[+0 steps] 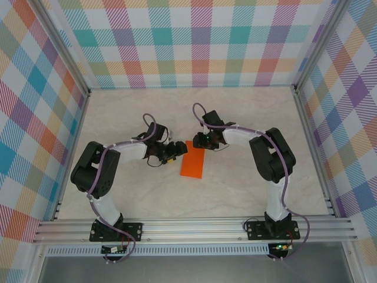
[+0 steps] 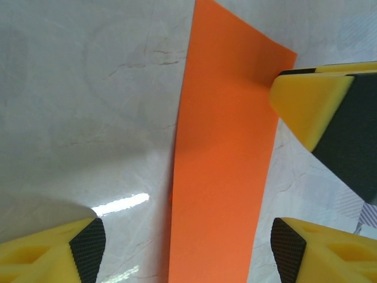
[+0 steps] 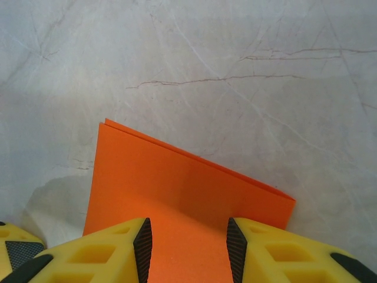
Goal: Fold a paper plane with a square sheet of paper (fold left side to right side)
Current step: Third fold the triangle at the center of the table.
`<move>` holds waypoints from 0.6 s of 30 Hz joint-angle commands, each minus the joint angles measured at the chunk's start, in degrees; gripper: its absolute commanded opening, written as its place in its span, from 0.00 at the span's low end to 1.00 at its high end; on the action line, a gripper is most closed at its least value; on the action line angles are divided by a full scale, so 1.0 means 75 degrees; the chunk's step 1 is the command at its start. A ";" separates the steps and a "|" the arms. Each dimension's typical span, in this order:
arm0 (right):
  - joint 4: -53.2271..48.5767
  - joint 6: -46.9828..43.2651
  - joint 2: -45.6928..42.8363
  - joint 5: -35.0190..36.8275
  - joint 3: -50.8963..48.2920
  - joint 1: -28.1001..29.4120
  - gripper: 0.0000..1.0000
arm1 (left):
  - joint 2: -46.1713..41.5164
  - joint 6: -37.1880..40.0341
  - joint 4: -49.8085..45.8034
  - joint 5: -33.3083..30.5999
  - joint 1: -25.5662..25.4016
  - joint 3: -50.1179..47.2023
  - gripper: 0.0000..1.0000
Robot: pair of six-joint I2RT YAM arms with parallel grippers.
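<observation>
My left claw (image 2: 188, 250) stands wide open and holds nothing. Between its two yellow fingers, and running away ahead of it, lies the thin bright orange square sheet of paper (image 2: 224, 153), a narrow rectangle flat on the pale marble-patterned table top (image 2: 88, 88). My right claw (image 3: 187, 247) is only partly open, its jaws a modest gap apart, and it grips nothing. The paper lies under and ahead of its fingertips. Whether they really press down, I cannot tell.

Just ahead of the right claw the paper's far edge shows two layers, one upon the other. So I judge the left-to-right fold is laid, and the step in hand is setting its crease. The next move, I think, calls for pressing along the folded edge while the other claw holds the layers down, because such thin paper slides easily.

Farther out stand checked walls (image 1: 194, 35). I can read no brand, label or writing anywhere.
</observation>
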 commanded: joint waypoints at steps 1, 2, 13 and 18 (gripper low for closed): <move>0.0025 -0.0215 0.0097 -0.0105 -0.0151 0.0016 0.41 | 0.0224 -0.0117 0.0210 0.0210 -0.0104 0.0015 0.75; 0.0030 -0.0227 0.0089 -0.0121 -0.0151 0.0017 0.41 | 0.0266 -0.0131 0.0221 0.0227 -0.0127 0.0013 0.74; 0.0076 -0.0205 0.0120 -0.0204 -0.0139 0.0022 0.41 | 0.0404 -0.0231 0.0251 0.0404 -0.0329 0.0053 0.52; 0.0070 -0.0206 0.0120 -0.0217 -0.0128 0.0032 0.41 | 0.0393 -0.0211 0.0185 0.0415 -0.0436 0.0051 0.47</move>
